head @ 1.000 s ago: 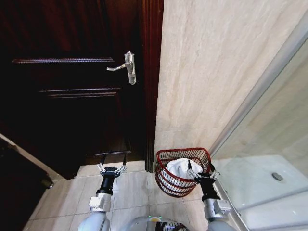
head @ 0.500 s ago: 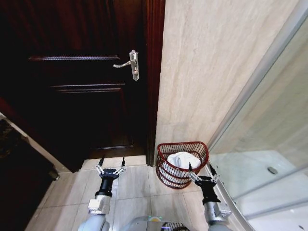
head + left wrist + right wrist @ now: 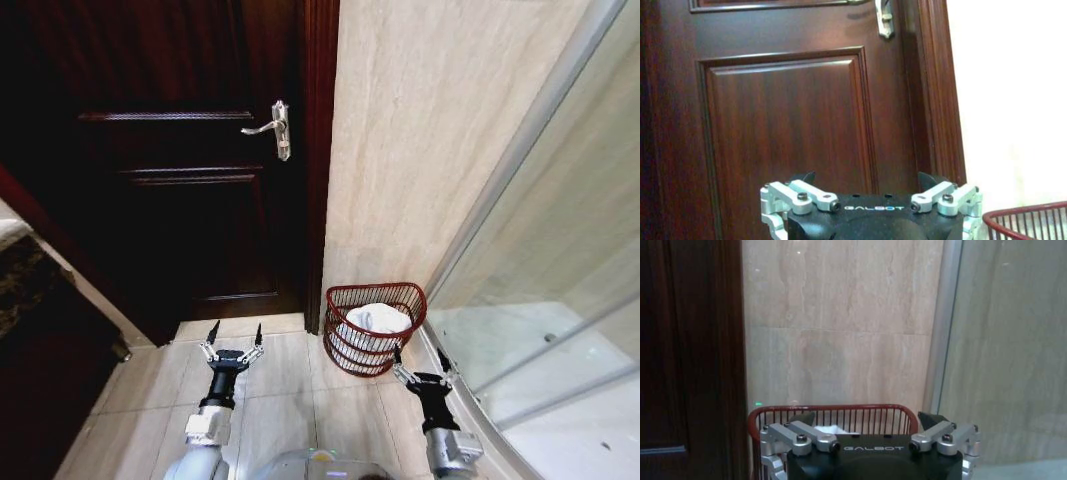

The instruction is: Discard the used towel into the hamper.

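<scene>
The hamper [image 3: 375, 330], a small round red-brown wire basket, stands on the floor against the wall beside the door frame. A white towel [image 3: 378, 318] lies bunched inside it. My right gripper [image 3: 418, 358] hangs open and holds nothing, a little short of the hamper on its shower side. In the right wrist view the right gripper [image 3: 867, 417] faces the hamper rim [image 3: 833, 408], with a bit of towel [image 3: 830, 429] behind the wires. My left gripper [image 3: 235, 335] is open over the floor tiles before the door. In the left wrist view the left gripper [image 3: 867, 177] has the hamper rim [image 3: 1027, 212] at its side.
A dark wooden door [image 3: 180, 200] with a silver handle [image 3: 278, 128] is shut ahead. A beige stone wall [image 3: 430, 140] runs behind the hamper. The glass shower screen [image 3: 540, 280] stands close on the right. A dark cabinet [image 3: 40, 340] is on the left.
The whole view has shifted and the hamper looks smaller and farther off. My right gripper, at the hamper's rim before, is still close beside it. The towel stays inside.
</scene>
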